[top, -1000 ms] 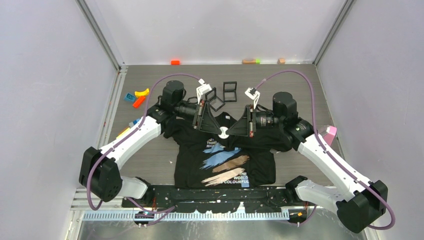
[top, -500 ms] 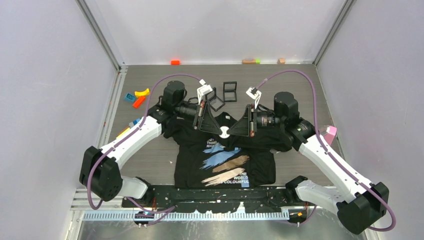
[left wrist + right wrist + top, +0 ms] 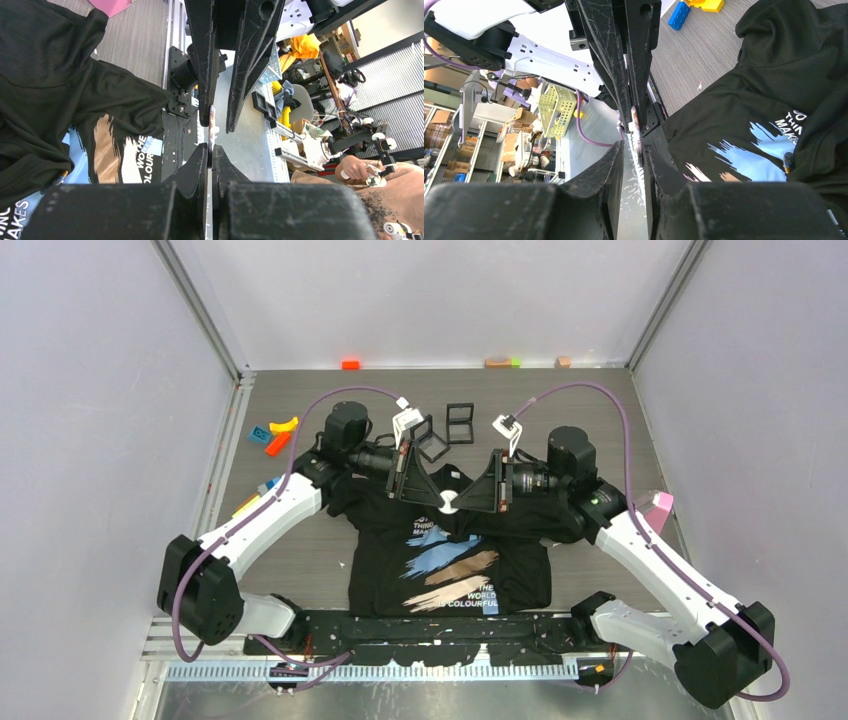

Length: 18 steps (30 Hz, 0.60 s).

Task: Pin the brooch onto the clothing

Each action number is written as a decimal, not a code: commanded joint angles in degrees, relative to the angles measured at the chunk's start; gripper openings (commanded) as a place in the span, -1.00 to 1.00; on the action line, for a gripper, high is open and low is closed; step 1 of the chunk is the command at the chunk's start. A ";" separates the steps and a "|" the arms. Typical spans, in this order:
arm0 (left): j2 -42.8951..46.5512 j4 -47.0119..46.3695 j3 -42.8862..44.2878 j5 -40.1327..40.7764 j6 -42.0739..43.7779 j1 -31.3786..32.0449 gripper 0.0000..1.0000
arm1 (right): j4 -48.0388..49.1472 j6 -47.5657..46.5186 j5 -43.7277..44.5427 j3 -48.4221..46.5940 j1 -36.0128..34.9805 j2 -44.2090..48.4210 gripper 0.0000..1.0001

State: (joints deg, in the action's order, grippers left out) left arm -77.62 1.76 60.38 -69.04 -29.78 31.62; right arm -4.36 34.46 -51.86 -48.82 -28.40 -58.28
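The black T-shirt (image 3: 450, 575) with blue, tan and cream streaks lies flat on the table's near half; it also shows in the left wrist view (image 3: 60, 100) and the right wrist view (image 3: 774, 75). A round white brooch (image 3: 447, 503) hangs above its collar between the two grippers, which face each other tip to tip. My left gripper (image 3: 437, 502) is shut on the brooch, seen edge-on (image 3: 212, 120) at its fingertips (image 3: 210, 148). My right gripper (image 3: 460, 502) has its jaws a narrow gap apart (image 3: 634, 145), with the brooch's edge (image 3: 635, 125) against one finger.
Two black square frames (image 3: 460, 423) lie behind the shirt. Coloured bricks (image 3: 275, 435) sit at the left and a pink object (image 3: 658, 506) at the right. Small blocks (image 3: 350, 364) line the back wall. Cables loop over both arms.
The brooch and both gripper tips have stayed in place; both grips look unchanged.
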 commanded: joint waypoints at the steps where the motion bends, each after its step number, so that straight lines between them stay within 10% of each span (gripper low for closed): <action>1: 1.96 -0.71 -0.21 0.33 0.51 0.20 -1.00 | 3.66 1.14 -1.02 -0.14 -0.26 -0.14 -0.50; 18: 1.57 -0.88 -0.18 0.25 0.36 0.18 -1.00 | 3.81 1.59 1.49 -0.86 -1.06 -3.45 -0.70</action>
State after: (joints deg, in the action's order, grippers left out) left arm -77.49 2.42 60.01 -68.73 -29.76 31.35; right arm -3.49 35.16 -51.64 -48.64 -28.40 -60.53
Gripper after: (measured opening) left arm 0.023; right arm 0.154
